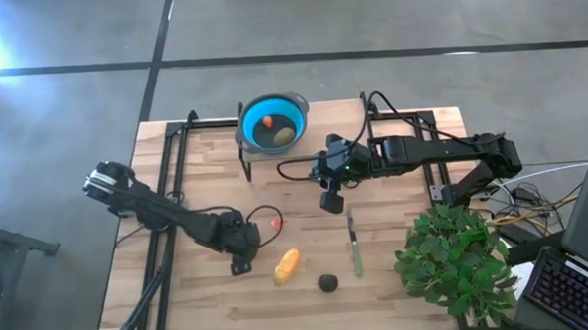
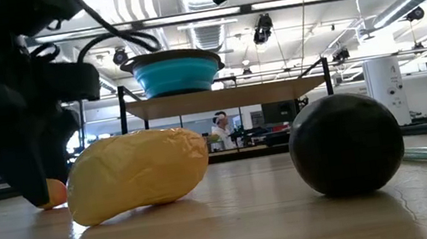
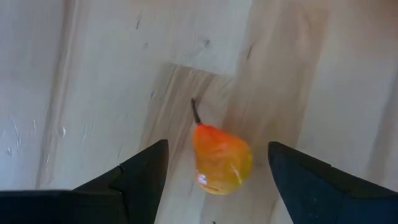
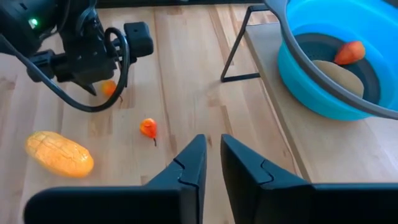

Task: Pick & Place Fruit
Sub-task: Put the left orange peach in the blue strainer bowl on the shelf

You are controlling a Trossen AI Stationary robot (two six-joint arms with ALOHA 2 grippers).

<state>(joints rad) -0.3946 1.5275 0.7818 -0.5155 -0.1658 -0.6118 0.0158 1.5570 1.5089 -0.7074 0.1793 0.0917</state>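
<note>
The left hand (image 1: 241,259) hangs low over the desk (image 1: 181,304) with its two fingers spread wide and nothing between them; its wrist view shows a tiny orange pear-shaped fruit (image 3: 221,158) lying on the wood in the gap, touched by neither finger, its thin stem pointing away from the hand, so the piece's long axis seems to run roughly along the fingers' reach rather than across the gap. In the high view the fruit is hidden beneath the hand. The coming move, as I judge it, turns on this: the piece lies straight below, centred between the fingers, so a short drop and a squeeze should take it. From the left hand, the tiny red fruit (image 1: 278,223) lies near at about 1 o'clock, the yellow-orange oblong fruit (image 1: 288,267) just beside it at about 4 o'clock, tilted with its long axis running from 1 to 7 o'clock, and the dark round fruit (image 1: 327,282) farther off at about 4 o'clock, beside a thin pale stick (image 1: 354,244). The right hand (image 1: 330,201) hovers toward mid-desk, fingers nearly together and holding nothing; it is well apart from the orange piece, so the left arm is clearly the nearer. The blue bowl (image 1: 294,110) stands on a raised rack at about 12 o'clock and already holds an olive-green fruit (image 1: 285,136) and a small red-orange fruit (image 1: 268,121).
</note>
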